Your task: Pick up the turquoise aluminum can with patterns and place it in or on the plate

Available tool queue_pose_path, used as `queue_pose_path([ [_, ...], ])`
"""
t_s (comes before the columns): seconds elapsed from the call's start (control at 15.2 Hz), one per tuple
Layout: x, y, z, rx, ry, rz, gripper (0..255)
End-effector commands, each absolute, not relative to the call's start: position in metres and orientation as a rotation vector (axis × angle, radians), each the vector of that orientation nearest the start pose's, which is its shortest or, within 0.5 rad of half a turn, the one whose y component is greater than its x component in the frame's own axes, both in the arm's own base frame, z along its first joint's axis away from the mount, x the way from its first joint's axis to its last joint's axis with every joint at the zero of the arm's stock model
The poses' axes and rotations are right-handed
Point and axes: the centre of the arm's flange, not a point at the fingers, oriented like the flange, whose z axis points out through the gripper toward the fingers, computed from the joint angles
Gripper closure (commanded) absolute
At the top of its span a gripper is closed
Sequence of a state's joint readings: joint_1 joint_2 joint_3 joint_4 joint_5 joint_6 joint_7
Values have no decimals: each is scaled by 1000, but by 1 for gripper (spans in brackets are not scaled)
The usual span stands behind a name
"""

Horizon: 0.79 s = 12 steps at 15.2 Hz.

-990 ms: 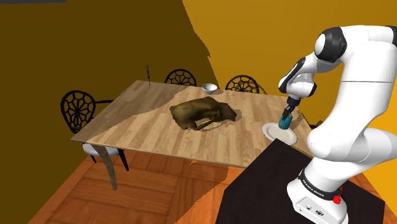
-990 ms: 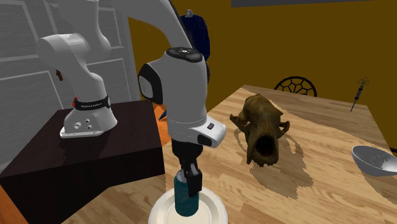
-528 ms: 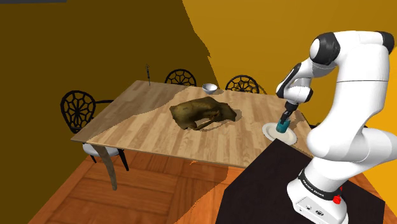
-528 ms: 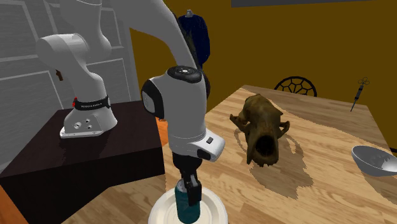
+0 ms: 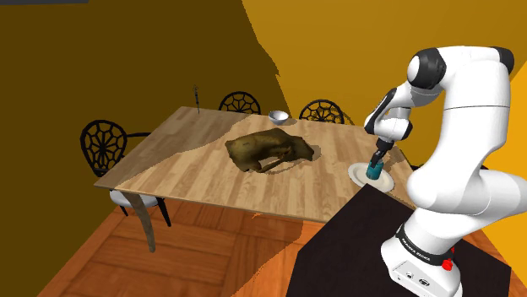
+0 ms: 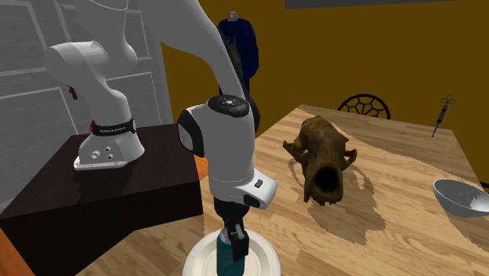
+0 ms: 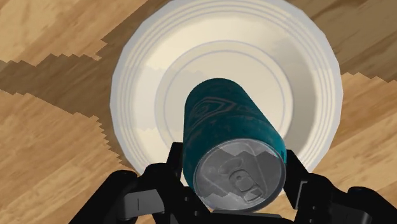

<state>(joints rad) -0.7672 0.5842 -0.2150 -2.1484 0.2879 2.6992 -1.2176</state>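
The jaws are clamped on the turquoise can (image 7: 229, 127), one black finger pressed to each side just under its rim. Since a second ago the arm has sunk: in the second exterior view the wrist sits lower and the can has come down from above the plate (image 7: 133, 83) to its middle. Whether the base touches yet cannot be told.

The can is a smooth cylinder with darker looping patterns on its wall and a dull silver lid with a pull tab. The plate is round, cream-white and glossy, with faint concentric rings, and lies at the near edge of the desk (image 5: 194, 160), whose top shows pale wood-grain planks. Farther along the desk lie a rough brown skull (image 6: 323, 157) and a grey bowl (image 6: 458, 196), both unmoved.
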Motion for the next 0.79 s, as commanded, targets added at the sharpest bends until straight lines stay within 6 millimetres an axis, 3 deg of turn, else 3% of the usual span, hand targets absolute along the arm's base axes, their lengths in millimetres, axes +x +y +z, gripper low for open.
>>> queue_pose_path([
  [0.0,298,-472,130,-3134,-12,0,255],
  [0.13,298,-472,130,-3134,-12,0,255],
  [0.2,298,-472,130,-3134,-12,0,0],
  [0.53,298,-472,130,-3134,-12,0,0],
  [0.73,298,-472,169,-3134,-12,0,0],
])
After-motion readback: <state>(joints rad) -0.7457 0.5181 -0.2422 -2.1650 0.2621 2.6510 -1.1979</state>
